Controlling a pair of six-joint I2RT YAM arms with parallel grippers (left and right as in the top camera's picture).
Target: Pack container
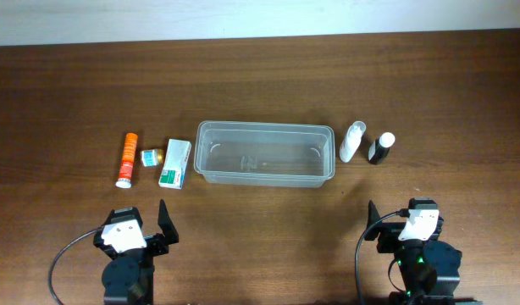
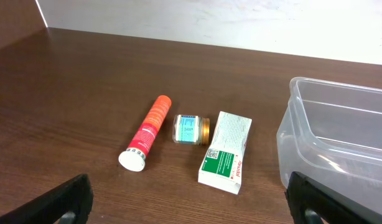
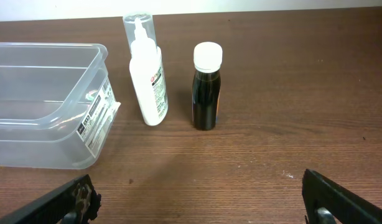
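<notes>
The clear plastic container (image 1: 264,152) stands empty mid-table; it also shows in the left wrist view (image 2: 340,137) and the right wrist view (image 3: 45,102). Left of it lie an orange tube (image 1: 127,159) (image 2: 147,132), a small jar (image 1: 152,157) (image 2: 191,129) and a green-and-white box (image 1: 175,163) (image 2: 226,152). Right of it stand a white spray bottle (image 1: 351,141) (image 3: 147,71) and a dark bottle with a white cap (image 1: 381,147) (image 3: 206,87). My left gripper (image 1: 146,222) (image 2: 191,205) is open and empty near the front edge. My right gripper (image 1: 394,216) (image 3: 200,202) is open and empty too.
The brown wooden table (image 1: 260,76) extends to a white wall at the back. Both grippers are at the front edge, with black cables beside them.
</notes>
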